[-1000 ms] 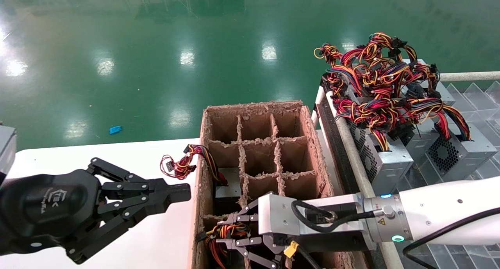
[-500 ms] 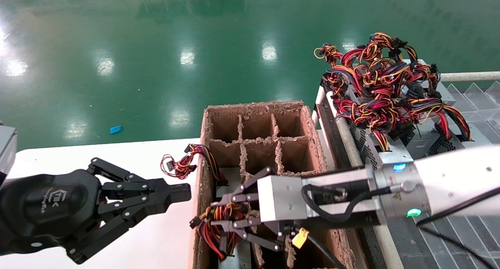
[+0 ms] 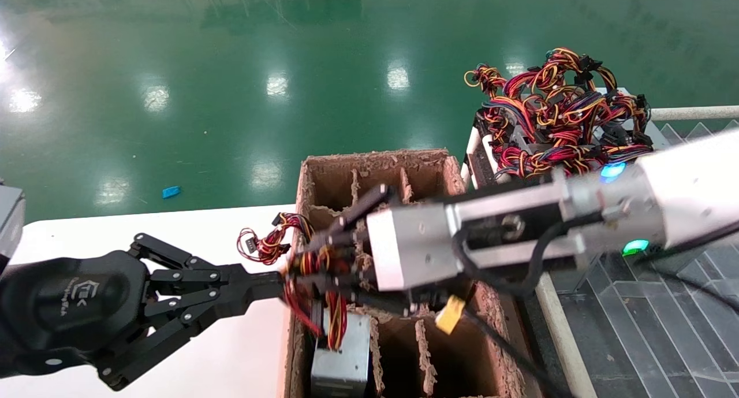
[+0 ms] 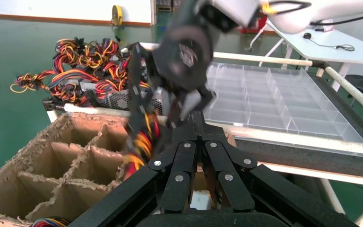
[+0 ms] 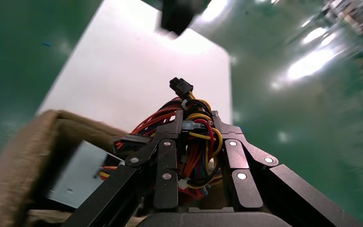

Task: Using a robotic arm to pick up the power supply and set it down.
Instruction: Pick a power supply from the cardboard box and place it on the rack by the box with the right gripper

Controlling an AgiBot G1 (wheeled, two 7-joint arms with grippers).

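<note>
The power supply (image 3: pixel 340 352) hangs by its wire bundle (image 3: pixel 312 282), its silver box partly risen out of a near cell on the left side of the brown divided carton (image 3: pixel 467 213), the lower end down between the dividers. My right hand (image 3: pixel 300 271) is clamped on that bundle, not on the metal case; in the right wrist view the wires (image 5: pixel 194 137) are pinched between the fingers (image 5: pixel 168 156), with the box (image 5: pixel 82 175) dangling below them. So the load lies straight beneath the hand, long axis near vertical, and I judge it free to swing once it clears the cardboard.

My left hand (image 3: pixel 254 285) sits over the white tabletop (image 3: pixel 173 230) just beside the carton's left wall, its fingers drawn together on nothing and their tips very near the hanging wires; I cannot tell whether they touch. The right arm (image 3: pixel 693 190) is plainly the one carrying.

A second power supply (image 3: pixel 340 274) sits in the next cell back, its wires (image 3: pixel 271 242) spilling over the left wall. More units (image 3: pixel 566 121) are heaped on the rack to the right.
</note>
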